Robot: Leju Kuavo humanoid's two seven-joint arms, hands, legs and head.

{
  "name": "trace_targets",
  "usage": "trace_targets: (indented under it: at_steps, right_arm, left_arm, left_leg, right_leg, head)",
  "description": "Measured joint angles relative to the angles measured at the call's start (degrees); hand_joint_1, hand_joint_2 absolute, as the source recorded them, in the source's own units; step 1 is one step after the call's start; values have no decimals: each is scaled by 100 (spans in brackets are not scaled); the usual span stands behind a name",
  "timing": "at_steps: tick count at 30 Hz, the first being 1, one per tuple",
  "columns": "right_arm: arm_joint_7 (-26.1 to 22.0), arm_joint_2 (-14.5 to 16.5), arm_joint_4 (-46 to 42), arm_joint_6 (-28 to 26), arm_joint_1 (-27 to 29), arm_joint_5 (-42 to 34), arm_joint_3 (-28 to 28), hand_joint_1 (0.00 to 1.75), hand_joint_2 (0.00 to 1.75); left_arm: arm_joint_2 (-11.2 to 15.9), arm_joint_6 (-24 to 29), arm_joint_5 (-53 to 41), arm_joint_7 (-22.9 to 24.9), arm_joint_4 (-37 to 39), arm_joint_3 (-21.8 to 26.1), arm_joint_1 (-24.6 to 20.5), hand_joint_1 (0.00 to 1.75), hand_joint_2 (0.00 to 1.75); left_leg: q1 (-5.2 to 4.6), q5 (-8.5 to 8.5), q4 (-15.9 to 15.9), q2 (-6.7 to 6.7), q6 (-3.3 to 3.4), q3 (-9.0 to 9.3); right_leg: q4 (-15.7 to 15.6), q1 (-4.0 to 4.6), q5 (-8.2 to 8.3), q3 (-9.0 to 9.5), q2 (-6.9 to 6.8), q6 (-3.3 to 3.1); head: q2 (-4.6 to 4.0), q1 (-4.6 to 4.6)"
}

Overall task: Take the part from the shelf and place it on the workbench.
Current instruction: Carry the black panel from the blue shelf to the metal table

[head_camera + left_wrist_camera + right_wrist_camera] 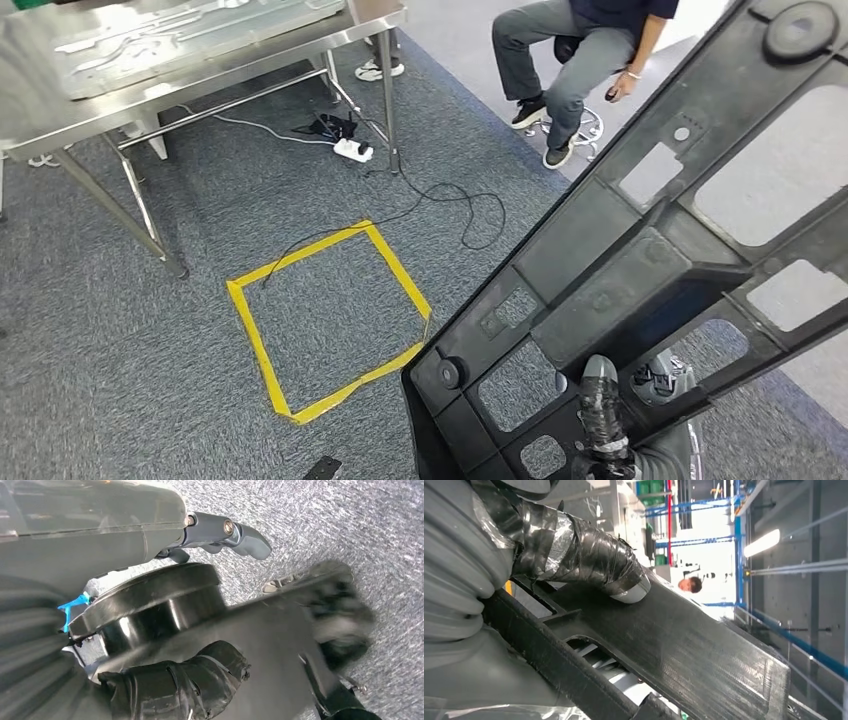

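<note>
The part is a long black plastic panel with several cut-out windows, and it slants from the bottom centre to the top right of the head view, above the floor. My right hand grips its lower end, with the taped thumb pressed on its face. In the right wrist view that taped thumb lies on the panel's black rib. My left hand holds the panel beside a round black boss, taped thumb on one side and grey fingers on the other. The steel workbench stands at the far left.
Metal sheets lie on the workbench. A yellow tape square marks the grey carpet. A white power strip and a black cable lie beyond it. A seated person is at the top centre.
</note>
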Motion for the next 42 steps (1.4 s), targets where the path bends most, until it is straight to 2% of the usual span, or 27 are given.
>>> trace_targets:
  at_steps: [2, 4, 5, 6, 8, 9, 10, 11, 12, 13, 15, 17, 19, 21, 23, 25, 26, 27, 29, 31, 33, 35, 36, 38, 40, 41, 42]
  right_arm:
    - [-3, 0, -27, 0, 15, -6, -11, 175, 175]
    - [-19, 0, -49, 0, 29, -41, -33, 175, 175]
    - [-36, 0, -61, 0, 35, -66, -44, 175, 175]
    - [-63, 0, -74, 0, 46, -90, -56, 175, 175]
    - [-112, 0, -95, 0, 85, -138, -90, 175, 175]
    - [-127, 0, -102, 0, 111, -163, -110, 175, 175]
    - [-131, 0, -108, 0, 134, -186, -126, 175, 175]
    - [-132, 0, -110, 0, 152, -202, -138, 175, 175]
    - [-133, 0, -113, 0, 163, -208, -148, 175, 175]
    - [-134, 0, -117, 0, 171, -211, -163, 175, 175]
    - [-136, 2, -132, 0, 186, -217, -210, 175, 175]
    - [-146, 8, -151, 0, 206, -226, -249, 175, 175]
    - [-244, 21, -172, 0, 213, -339, -262, 175, 175]
    - [-431, 40, -210, 1, 211, -573, -264, 175, 175]
    - [-575, 54, -253, 2, 213, -754, -264, 175, 175]
    - [-627, 57, -268, 2, 217, -853, -264, 175, 175]
    - [-636, 57, -268, 2, 220, -894, -264, 175, 175]
    - [-645, 57, -269, 2, 222, -927, -264, 175, 175]
    - [-675, 57, -271, 2, 223, -973, -265, 175, 175]
    - [-708, 57, -278, 2, 224, -996, -266, 175, 175]
    - [-722, 57, -290, 2, 225, -1014, -266, 175, 175]
    - [-722, 57, -303, 2, 225, -1032, -266, 175, 175]
    - [-722, 57, -308, 2, 225, -1040, -267, 175, 175]
    - [-725, 57, -315, 2, 228, -1068, -268, 175, 175]
    - [-728, 57, -314, 1, 239, -1115, -273, 175, 175]
    - [-731, 57, -311, 0, 246, -1141, -275, 175, 175]
    - [-736, 57, -308, 0, 252, -1163, -279, 175, 175]
  left_arm:
    - [0, 2, -6, 1, 1, -11, -5, 0, 175]
    - [2, 5, -9, 5, 1, -12, 5, 0, 175]
    - [2, 7, -9, 8, 2, -13, 12, 0, 175]
    - [2, 8, -9, 11, 1, -14, 11, 0, 175]
    - [-3, 10, -9, 13, 1, -15, -4, 0, 175]
    - [-5, 11, -10, 14, 0, -16, -10, 0, 175]
    - [-7, 11, -10, 16, 0, -17, -11, 0, 175]
    - [-9, 11, -11, 19, 0, -19, -7, 0, 175]
    - [-9, 11, -11, 22, 0, -21, -5, 0, 175]
    - [-10, 10, -11, 24, 0, -23, -5, 0, 175]
    - [-13, 7, -12, 24, 0, -27, -18, 0, 175]
    - [-15, 4, -13, 24, 0, -33, -33, 0, 175]
    - [-14, -8, -13, 29, 0, -40, -30, 0, 175]
    - [-14, -38, -10, 37, 0, -44, -23, 0, 175]
    - [-18, -60, -5, 36, 0, -44, -34, 0, 175]
    - [-25, -63, -2, 22, 0, -44, -48, 0, 175]
    - [-27, -64, 2, 14, 0, -44, -49, 0, 175]
    - [-28, -65, 4, 5, 0, -44, -47, 0, 175]
    - [-28, -67, 10, -11, 0, -44, -44, 0, 175]
    - [-28, -72, 10, -34, 0, -44, -54, 0, 175]
    - [-27, -79, 15, -52, 0, -44, -60, 0, 175]
    - [-27, -86, 27, -59, 0, -44, -55, 0, 175]
    - [-28, -93, 34, -64, 0, -44, -56, 0, 175]
    - [-31, -111, 43, -80, 0, -44, -63, 0, 175]
    - [-33, -122, 47, -90, 0, -44, -62, 0, 175]
    - [-34, -124, 49, -92, 0, -44, -56, 0, 175]
    - [-35, -124, 52, -92, 0, -44, -50, 0, 175]
  left_leg:
    - [-54, 27, -261, 118, 70, 123]
    - [-49, 63, -306, -18, 128, 132]
    - [-36, 81, -342, -77, 154, 150]
    - [-18, 101, -378, -138, 183, 173]
    - [-1, 121, -410, -265, 218, 192]
    - [0, 124, -408, -338, 230, 191]
    - [-1, 123, -403, -412, 234, 190]
    - [-1, 121, -396, -489, 233, 190]
    - [2, 119, -387, -564, 231, 192]
    - [6, 116, -376, -640, 226, 194]
    - [5, 106, -343, -779, 195, 178]
    - [7, 114, -331, -892, 132, 142]
    - [23, 129, -341, -966, 61, 115]
    - [18, 16, -176, -791, 8, 36]
    - [20, -297, 390, -495, -32, -218]
    - [48, -569, 1073, -385, -63, -538]
    - [59, -584, 1225, -372, -72, -609]
    - [66, -489, 1148, -366, -74, -565]
    - [71, -137, 442, -334, -55, -196]
    - [47, 47, -194, -291, -20, 142]
    - [13, 40, -336, -289, 20, 210]
    - [20, 68, -389, -308, 82, 223]
    - [30, 85, -427, -312, 117, 245]
    - [49, 110, -482, -311, 183, 280]
    - [42, 105, -486, -315, 218, 278]
    - [40, 101, -484, -319, 221, 277]
    - [38, 96, -482, -326, 220, 279]
  right_leg:
    - [-3, 24, -19, 15, -97, 43]
    - [-15, 29, -42, 36, -156, 101]
    - [11, 18, -78, 40, -89, 132]
    - [134, 6, -168, -4, 39, 161]
    - [713, -17, -462, -274, 326, 194]
    - [1095, -19, -609, -474, 397, 204]
    - [1376, -21, -671, -637, 421, 212]
    - [1477, -23, -626, -721, 431, 218]
    - [1355, -28, -475, -699, 444, 219]
    - [1041, -40, -253, -581, 486, 218]
    - [342, -69, 45, -294, 703, 198]
    - [34, -71, 87, -171, 843, 160]
    - [-12, -63, 106, -139, 763, 95]
    - [-62, -74, 137, -85, 669, 17]
    - [-87, -68, 145, -56, 581, -35]
    - [-80, -51, 136, -57, 496, -56]
    - [-75, -47, 131, -57, 462, -60]
    - [-69, -45, 125, -56, 436, -59]
    - [-53, -46, 108, -48, 405, -41]
    - [-36, -30, 90, -53, 388, 4]
    - [-51, -21, 92, -55, 375, 63]
    - [-64, -31, 88, -46, 371, 125]
    - [8, -35, 32, -74, 380, 151]
    - [496, -41, -248, -302, 413, 182]
    - [1238, -38, -567, -677, 433, 203]
    - [1469, -39, -616, -805, 436, 212]
    - [1491, -44, -552, -834, 437, 217]
  head:
    - [0, 4]
    - [0, 4]
    - [0, 8]
    - [0, 13]
    - [0, 28]
    - [0, 31]
    - [0, 33]
    - [0, 33]
    - [0, 33]
    - [0, 34]
    - [0, 34]
    - [0, 35]
    - [0, 35]
    - [0, 15]
    - [0, -13]
    - [0, -24]
    - [0, -24]
    - [0, -25]
    - [0, -25]
    - [0, -23]
    - [0, -21]
    - [0, -19]
    - [0, -13]
    - [0, 18]
    - [0, 44]
    - [0, 45]
    - [0, 45]
